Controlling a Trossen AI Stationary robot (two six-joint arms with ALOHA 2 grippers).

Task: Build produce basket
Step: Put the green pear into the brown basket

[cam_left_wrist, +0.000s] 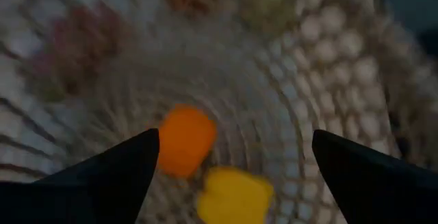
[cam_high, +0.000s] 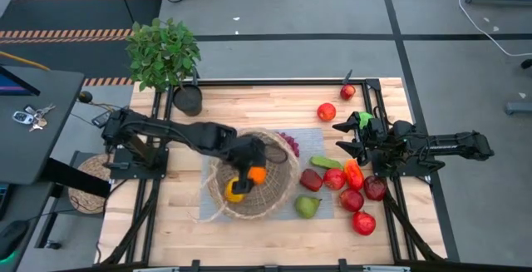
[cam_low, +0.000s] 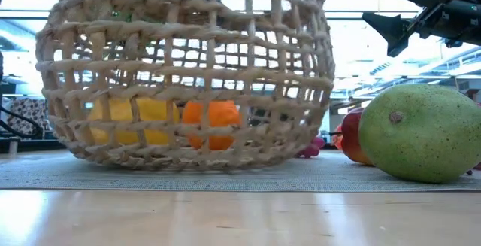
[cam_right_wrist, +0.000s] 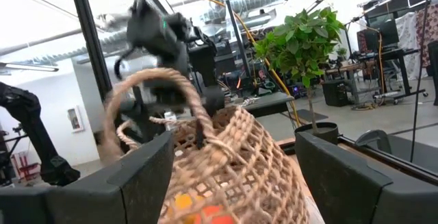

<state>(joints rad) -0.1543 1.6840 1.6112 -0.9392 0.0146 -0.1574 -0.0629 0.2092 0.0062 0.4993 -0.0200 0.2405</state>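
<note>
The tan wicker basket (cam_high: 278, 190) stands on a grey mat at the table's middle. An orange (cam_high: 258, 174) and a yellow fruit (cam_high: 235, 191) lie on its woven floor; the low view shows the orange (cam_low: 212, 122) and the yellow fruit (cam_low: 128, 118) through its wall. My left gripper (cam_high: 248, 162) hangs open above them inside the rim, pointing steeply down; in the left wrist view its fingers (cam_left_wrist: 236, 152) stand wide apart over the orange (cam_left_wrist: 183, 140), touching nothing. My right gripper (cam_high: 342, 136) waits open at the table's right side, above the loose produce.
Right of the basket lie purple grapes (cam_high: 291, 143), a green pear (cam_high: 307, 207), several red apples (cam_high: 363, 222) and peppers (cam_high: 353, 173). Two more red apples (cam_high: 326, 111) sit farther back. A potted plant (cam_high: 164, 51) stands at the far left corner. The basket's handle (cam_right_wrist: 147, 80) loops up.
</note>
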